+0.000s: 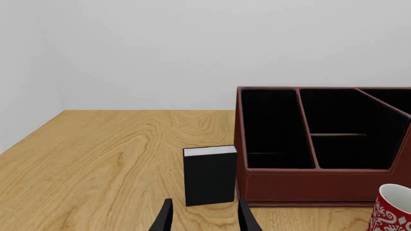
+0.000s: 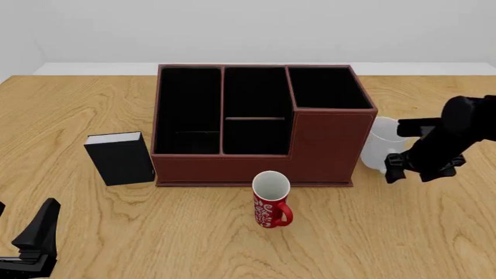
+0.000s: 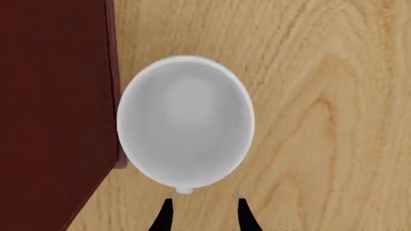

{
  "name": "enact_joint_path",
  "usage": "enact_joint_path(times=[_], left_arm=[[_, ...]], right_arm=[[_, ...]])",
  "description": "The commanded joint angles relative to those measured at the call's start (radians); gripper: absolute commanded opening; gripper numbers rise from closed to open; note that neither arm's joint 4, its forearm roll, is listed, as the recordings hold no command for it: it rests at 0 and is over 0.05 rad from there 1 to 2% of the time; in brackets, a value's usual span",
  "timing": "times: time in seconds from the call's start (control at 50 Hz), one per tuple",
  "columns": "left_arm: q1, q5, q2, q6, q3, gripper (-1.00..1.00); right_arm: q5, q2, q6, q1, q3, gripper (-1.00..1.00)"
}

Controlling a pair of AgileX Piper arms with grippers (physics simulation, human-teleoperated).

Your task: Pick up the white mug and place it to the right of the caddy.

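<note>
Altogether, the table (image 2: 69,104) carried four items: one caddy (image 2: 326,145), two mugs and one black box (image 2: 120,158). The caddy had four black-lined compartments. One white mug (image 2: 379,145) stood upright on the table just beside the caddy's right wall; whether the two touched could not be determined. In the right wrist view the white mug (image 3: 185,120) showed its open mouth from above, beside the caddy wall (image 3: 55,106). One red mug (image 2: 270,200) with a white pattern stood upright in front of the caddy, apart from it. The black box stood upright at the caddy's left front corner, just beside it.

The right arm reached in from the right, with the right gripper (image 2: 396,167) above the white mug's right side. Its fingers (image 3: 245,217) were apart, holding nothing, at the mug's rim. The left gripper (image 2: 35,235) sat low at the near left edge, well apart from every item; its fingers (image 1: 163,219) were also apart and empty, pointing toward the black box (image 1: 210,175).
</note>
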Motion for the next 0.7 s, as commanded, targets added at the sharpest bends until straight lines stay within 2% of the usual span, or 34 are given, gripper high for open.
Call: enact_joint_path(times=[0.02, 0.32, 0.7], left_arm=[[0.0, 0.0, 0.0, 0.0, 0.0, 1.0], [0.0, 0.0, 0.0, 0.0, 0.0, 1.0], [0.0, 0.0, 0.0, 0.0, 0.0, 1.0]], right_arm=[[-0.003, -0.05, -0.016, 0.0, 0.028, 1.0], [0.004, -0.135, -0.005, 0.04, 0.063, 1.0], [0.02, -0.196, -0.04, 0.018, 0.075, 1.0]])
